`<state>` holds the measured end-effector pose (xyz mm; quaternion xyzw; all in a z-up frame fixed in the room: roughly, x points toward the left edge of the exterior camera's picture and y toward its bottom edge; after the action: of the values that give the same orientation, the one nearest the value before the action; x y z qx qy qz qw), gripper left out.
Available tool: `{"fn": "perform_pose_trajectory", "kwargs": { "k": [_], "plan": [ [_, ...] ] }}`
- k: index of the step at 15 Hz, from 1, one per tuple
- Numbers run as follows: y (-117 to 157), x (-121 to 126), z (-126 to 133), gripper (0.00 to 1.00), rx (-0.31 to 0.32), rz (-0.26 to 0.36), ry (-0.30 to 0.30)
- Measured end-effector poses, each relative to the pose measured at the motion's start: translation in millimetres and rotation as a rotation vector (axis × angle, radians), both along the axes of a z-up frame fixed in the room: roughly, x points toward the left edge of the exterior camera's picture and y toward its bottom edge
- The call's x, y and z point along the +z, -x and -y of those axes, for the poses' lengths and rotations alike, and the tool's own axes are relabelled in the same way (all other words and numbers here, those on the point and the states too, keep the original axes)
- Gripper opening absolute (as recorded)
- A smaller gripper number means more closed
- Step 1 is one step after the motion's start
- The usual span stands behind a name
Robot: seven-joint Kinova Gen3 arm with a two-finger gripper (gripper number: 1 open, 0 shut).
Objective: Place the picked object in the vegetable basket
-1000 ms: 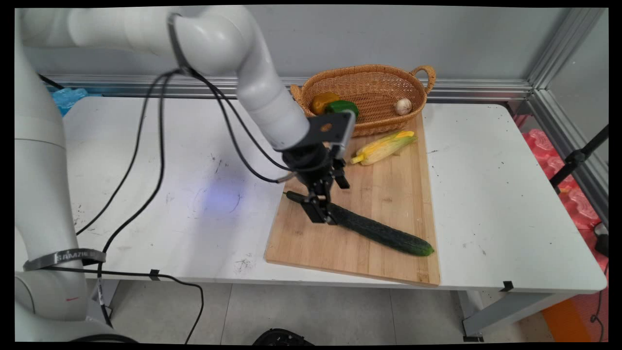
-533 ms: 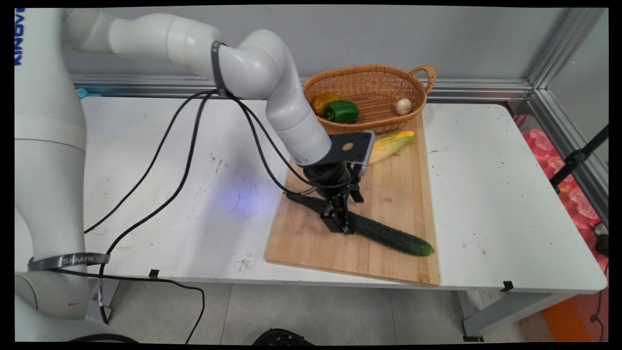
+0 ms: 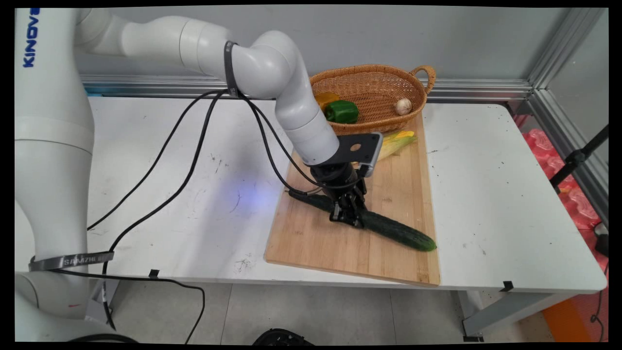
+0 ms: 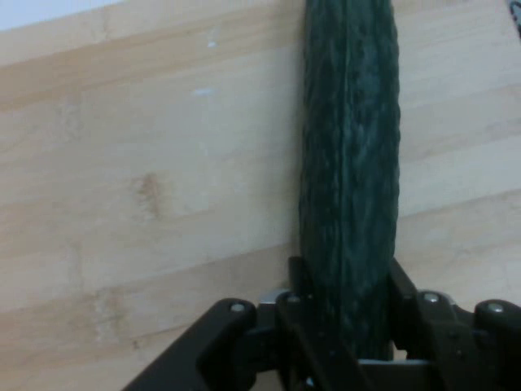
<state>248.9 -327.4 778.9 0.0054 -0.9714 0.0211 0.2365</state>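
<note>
Two fingers of our gripper [image 3: 348, 217] sit closed against the flanks of the cucumber [image 3: 388, 229], one on each side, so we have it pinched across its width. In the hand view the cucumber [image 4: 350, 163] runs straight out ahead of the gripper [image 4: 348, 318], its long axis at right angles to the line between the fingers. It lies on the cutting board [image 3: 311, 243] directly under the hand, and whether it has cleared the wood we cannot tell. Our hold is near the middle, slightly toward the thin stem end, so the longer, thicker part reaches out to one side of the hand. Beyond the hand, well apart from it, lie the corn [image 3: 398, 143] and the basket [image 3: 374, 82] holding a green pepper [image 3: 342, 112]
</note>
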Motion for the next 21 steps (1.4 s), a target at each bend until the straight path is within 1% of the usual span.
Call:
{"fn": "perform_pose_trajectory", "kwargs": {
  "k": [3,6,9,12,15,17,21],
  "plan": [
    [0,17,1,0.0,-0.002,-0.006,0.006],
    [-2,41,3,0.0,0.02,-0.013,0.011],
    [-10,75,8,0.0,0.104,-0.03,0.019],
    [-27,108,20,0.0,0.201,-0.041,0.048],
    [-43,136,42,0.0,0.278,-0.049,0.099],
    [-51,147,56,0.0,0.303,-0.052,0.125],
    [-65,165,101,0.0,0.347,-0.054,0.197]
  ]
}}
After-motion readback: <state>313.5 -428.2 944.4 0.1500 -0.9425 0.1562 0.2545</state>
